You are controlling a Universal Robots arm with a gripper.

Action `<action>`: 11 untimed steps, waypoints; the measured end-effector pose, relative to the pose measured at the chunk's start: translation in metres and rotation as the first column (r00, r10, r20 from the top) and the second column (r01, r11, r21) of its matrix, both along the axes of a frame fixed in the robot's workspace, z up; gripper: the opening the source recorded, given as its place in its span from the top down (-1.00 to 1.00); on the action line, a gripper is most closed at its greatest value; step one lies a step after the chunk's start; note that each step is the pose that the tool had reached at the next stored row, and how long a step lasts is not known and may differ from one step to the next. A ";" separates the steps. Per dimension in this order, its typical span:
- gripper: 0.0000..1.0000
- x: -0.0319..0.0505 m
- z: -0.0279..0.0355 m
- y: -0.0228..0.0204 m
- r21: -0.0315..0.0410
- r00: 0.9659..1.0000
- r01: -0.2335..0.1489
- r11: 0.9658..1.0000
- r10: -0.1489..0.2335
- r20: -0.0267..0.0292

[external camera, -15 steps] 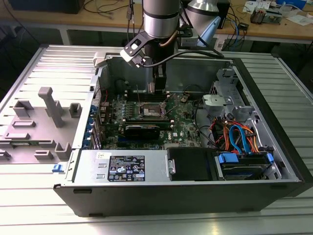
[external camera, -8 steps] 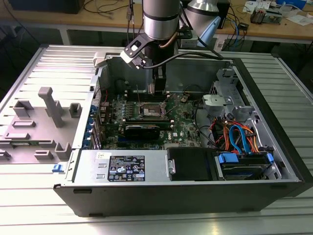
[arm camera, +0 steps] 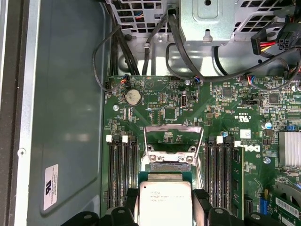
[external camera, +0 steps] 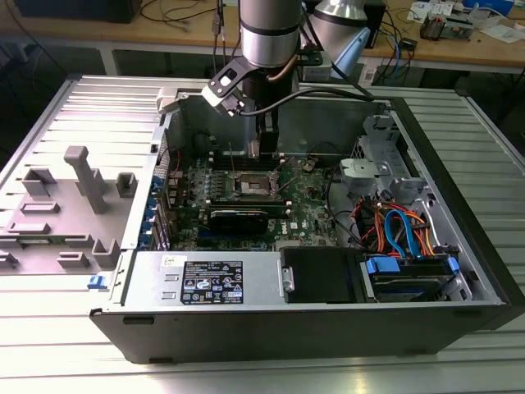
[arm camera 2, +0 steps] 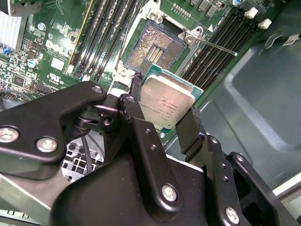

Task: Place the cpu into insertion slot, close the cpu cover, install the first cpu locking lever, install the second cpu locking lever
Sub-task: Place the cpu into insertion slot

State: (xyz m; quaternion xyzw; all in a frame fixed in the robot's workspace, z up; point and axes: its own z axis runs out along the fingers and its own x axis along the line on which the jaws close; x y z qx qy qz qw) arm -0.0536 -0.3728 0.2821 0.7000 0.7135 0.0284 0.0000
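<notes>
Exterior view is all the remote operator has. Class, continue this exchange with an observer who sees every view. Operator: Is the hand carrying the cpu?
Observer: Yes. In the second wrist view the hand grips the cpu by two opposite edges, metal top showing.
Operator: Is the insertion slot free?
Observer: Yes. In that same view the insertion slot lies bare, with nothing seated in it.
Operator: And the cpu cover?
Observer: In the first wrist view the cpu cover stands swung up, clear of the slot.
</notes>
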 end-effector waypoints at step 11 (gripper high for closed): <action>-0.08 -0.0004 -0.0028 0.0000 0.000 0.999 0.000 1.000 0.000 0.044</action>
